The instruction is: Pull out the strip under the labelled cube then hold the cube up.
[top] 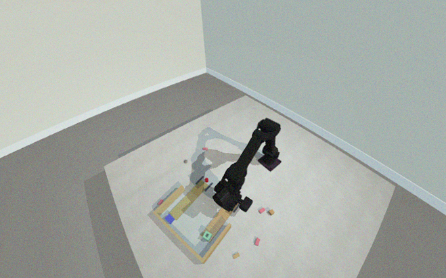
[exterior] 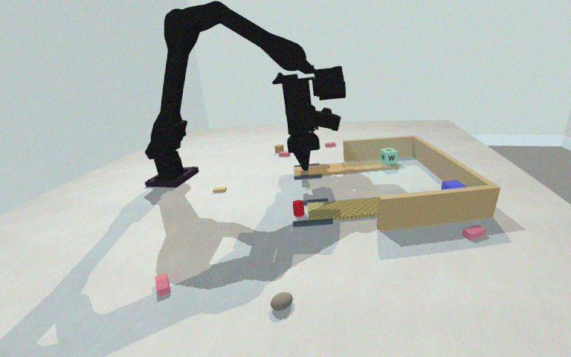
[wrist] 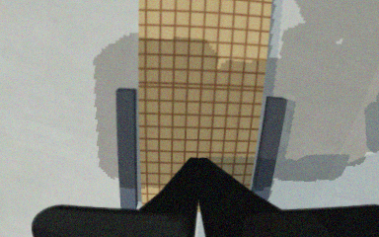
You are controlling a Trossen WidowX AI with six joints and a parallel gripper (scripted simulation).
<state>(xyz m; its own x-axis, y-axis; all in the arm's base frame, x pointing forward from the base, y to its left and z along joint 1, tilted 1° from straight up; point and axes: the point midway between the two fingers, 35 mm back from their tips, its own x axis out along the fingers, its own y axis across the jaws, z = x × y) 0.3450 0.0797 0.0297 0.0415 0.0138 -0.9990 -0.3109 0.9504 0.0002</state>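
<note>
The mint-green cube point(top: 207, 235) point(exterior: 388, 156) marked W rests on the far end of an orange-tan strip point(top: 220, 222) point(exterior: 345, 168) point(wrist: 197, 114) with a brown grid pattern. The strip's near end lies between two dark rails point(exterior: 308, 177) point(wrist: 126, 148). My gripper point(exterior: 305, 168) point(wrist: 197, 166) is shut with nothing between the fingers. It points down, its tips at or just above the strip's top near that end; the arm hides the tips in the top view. A yellow patterned strip point(top: 182, 204) point(exterior: 345, 209) lies parallel. A blue cube point(top: 170, 218) point(exterior: 453, 184) is at its far end, its base hidden.
A wooden wall point(top: 178, 237) point(exterior: 438, 207) encloses the strips' far ends on three sides. A red cylinder point(top: 206, 179) point(exterior: 298, 208) stands at the yellow strip's near end. Pink blocks point(top: 257, 241) point(exterior: 163, 284), a brown cube point(top: 271, 212) point(exterior: 279, 148) and a grey-brown stone point(top: 185, 161) point(exterior: 281, 301) lie outside.
</note>
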